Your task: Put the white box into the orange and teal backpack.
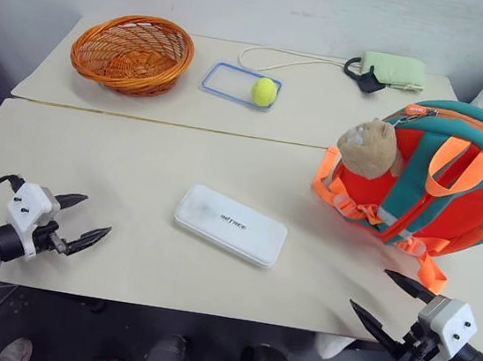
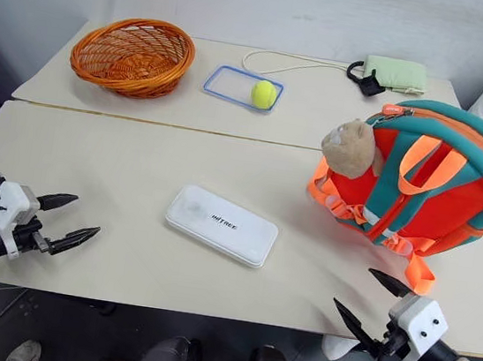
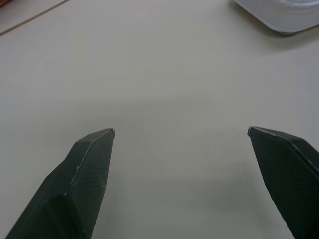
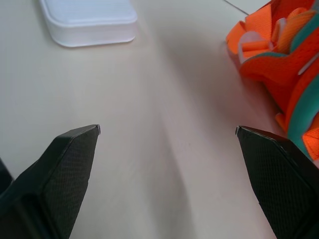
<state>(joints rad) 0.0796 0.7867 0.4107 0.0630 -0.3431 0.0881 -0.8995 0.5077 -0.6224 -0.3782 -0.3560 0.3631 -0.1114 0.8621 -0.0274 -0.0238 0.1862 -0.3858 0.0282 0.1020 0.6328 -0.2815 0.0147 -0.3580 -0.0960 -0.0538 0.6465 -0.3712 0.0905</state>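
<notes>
Starting out: box (image 1: 230, 224) lies flat mid-counter (image 1: 118, 173), untouched; backpack (image 1: 441, 185) stands to its right. Left hand (image 1: 85, 220) and right hand (image 1: 383, 299) both spread, empty. Next I must reach in and pinch the box's edges.

Evenly and softly lit from overhead; faint shadows under the white box (image 1: 230, 224) and backpack (image 1: 437, 184). Slightly soft close beyond the left fingertips (image 3: 94, 164).
</notes>
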